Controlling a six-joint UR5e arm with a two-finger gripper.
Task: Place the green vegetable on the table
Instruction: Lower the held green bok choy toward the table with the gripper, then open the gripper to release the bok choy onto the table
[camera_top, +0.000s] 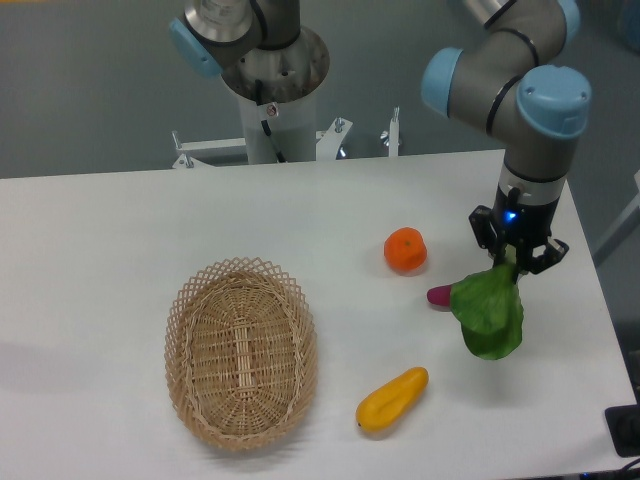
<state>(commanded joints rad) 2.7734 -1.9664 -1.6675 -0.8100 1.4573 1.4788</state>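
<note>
The gripper hangs over the right side of the table, its two fingers closed on the stalk end of the green vegetable, whose dark leafy body dangles below and partly covers a small purple piece lying just to its left. An orange fruit sits near that purple piece, a yellow elongated fruit lies closer to the front edge, and an oval wicker basket rests well apart on the left. Whether the leaf tip touches the tabletop cannot be told.
</note>
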